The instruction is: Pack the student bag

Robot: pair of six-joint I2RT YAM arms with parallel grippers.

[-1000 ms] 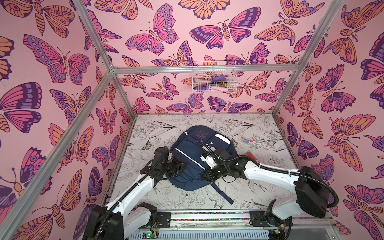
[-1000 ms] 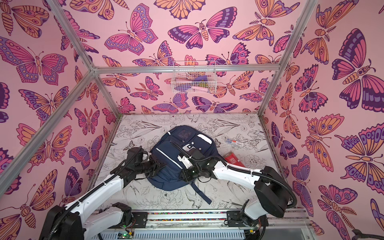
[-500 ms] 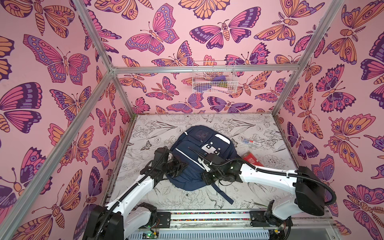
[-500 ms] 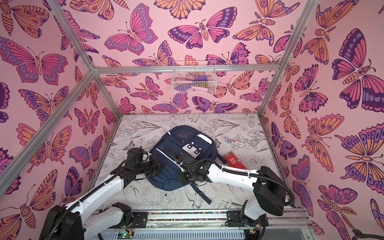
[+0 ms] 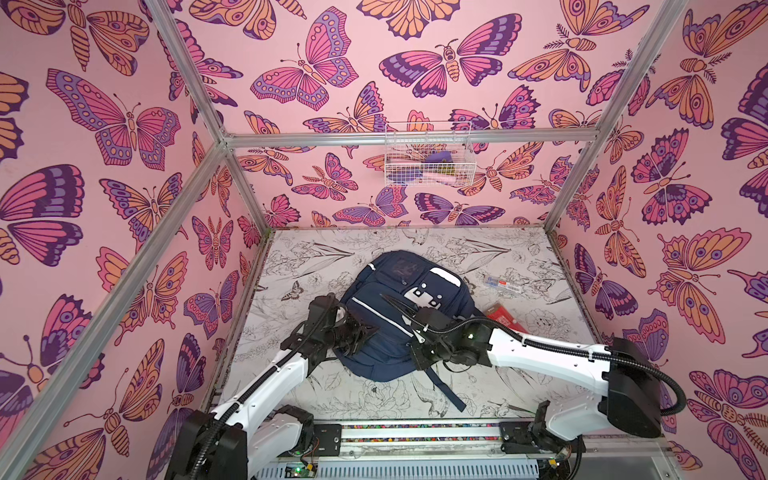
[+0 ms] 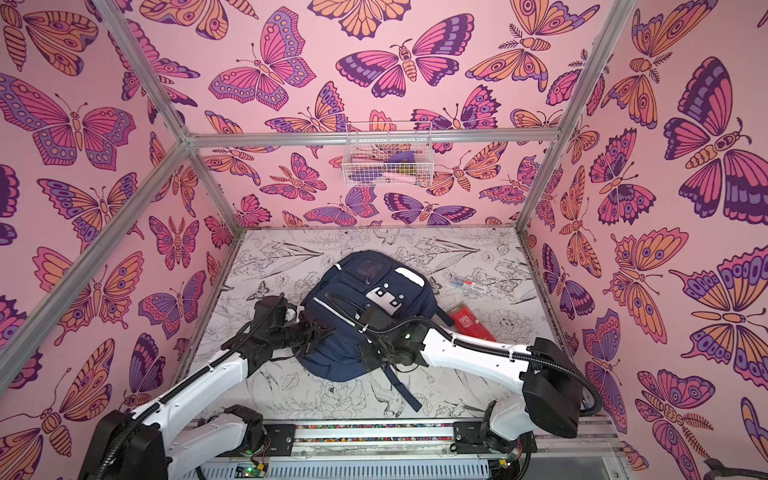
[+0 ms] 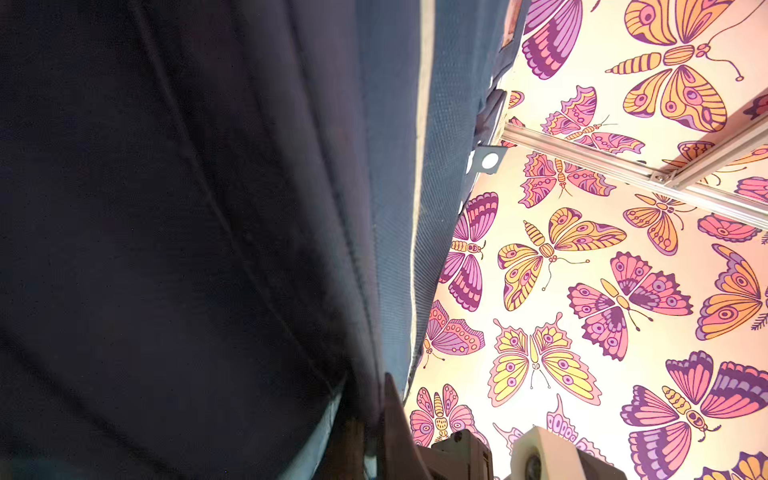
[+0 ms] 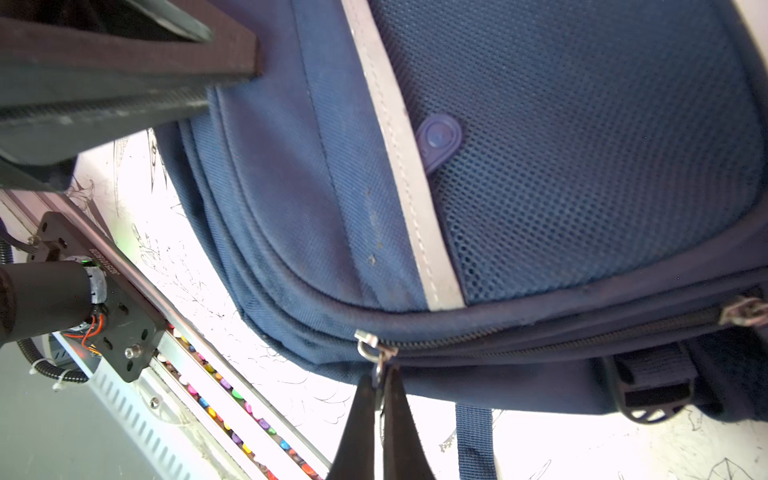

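The navy student bag (image 5: 399, 286) (image 6: 365, 282) lies flat in the middle of the table, white patch facing up. My left gripper (image 5: 371, 331) (image 6: 330, 328) is at the bag's left side. In the left wrist view it (image 7: 374, 419) is shut on a fold of the bag's fabric (image 7: 208, 208). My right gripper (image 5: 417, 355) (image 6: 370, 353) is at the bag's near edge. In the right wrist view it (image 8: 377, 382) is shut on the metal zipper pull (image 8: 376, 363) of a zip running along the bag (image 8: 582, 166).
A red packet (image 5: 505, 318) and a clear pen pack (image 5: 500, 284) lie on the table right of the bag. A loose strap (image 5: 444, 386) trails toward the front rail (image 5: 415, 432). A white wire basket (image 5: 428, 160) hangs on the back wall.
My right gripper has stayed at the bag's near edge and has shut on the zipper pull. The left gripper has stayed where it was.
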